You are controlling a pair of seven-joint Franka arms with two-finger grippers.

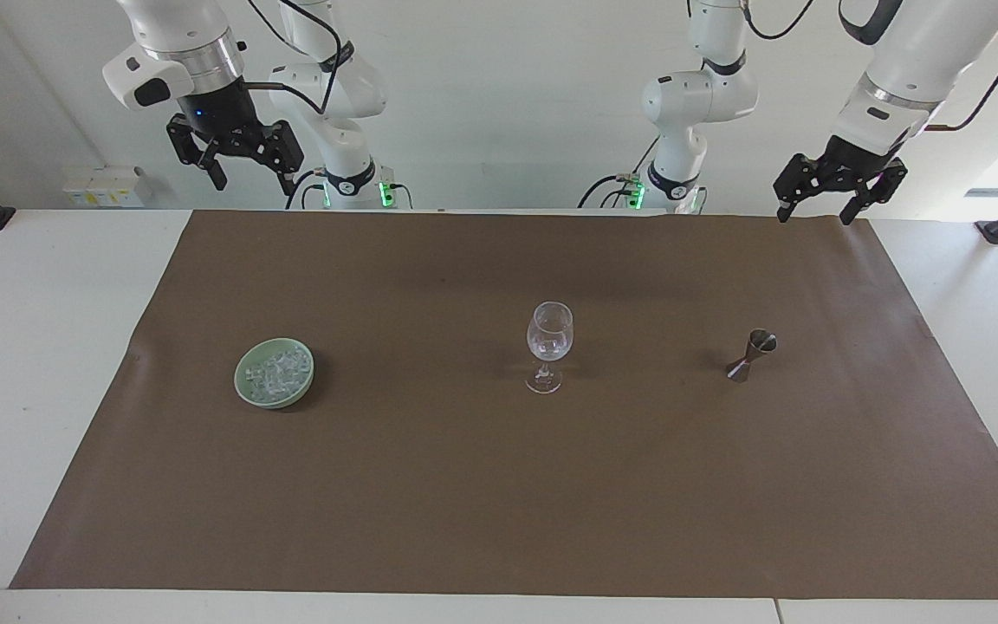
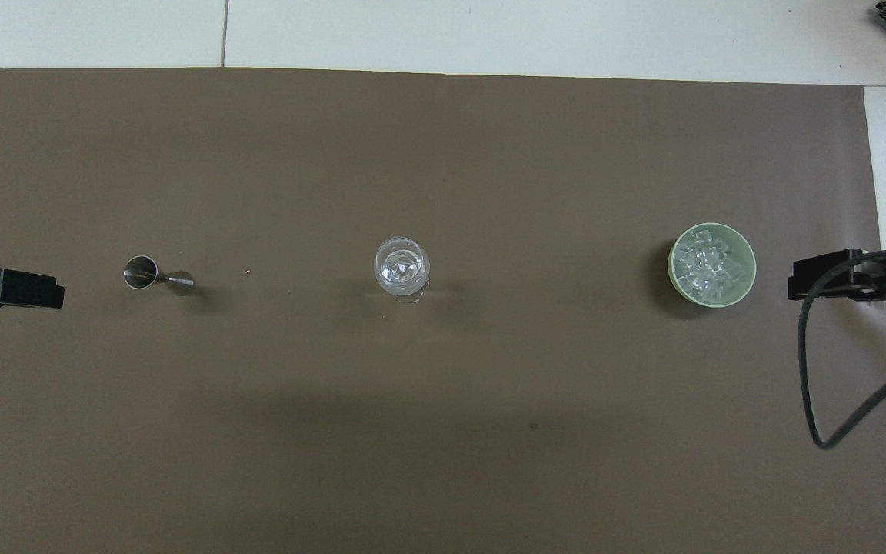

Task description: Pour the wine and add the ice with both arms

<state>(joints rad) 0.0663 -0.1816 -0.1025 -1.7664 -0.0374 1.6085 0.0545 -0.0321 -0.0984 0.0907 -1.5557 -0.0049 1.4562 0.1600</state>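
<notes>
This is a robotics lab, not a bar. Two white robot arms (image 1: 889,78) are bolted at the edge of a plain white table (image 1: 22,347), black cables looping off them and green status lights glowing at their bases. A sheet of brown paper (image 1: 464,485) covers the work surface, and bare white walls stand all round.

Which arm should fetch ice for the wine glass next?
Right, probably. The right tool hangs open and empty at the end of the table where the green bowl of ice sits. The left tool, also open, waits over the jigger's end, with the wine glass between.
</notes>
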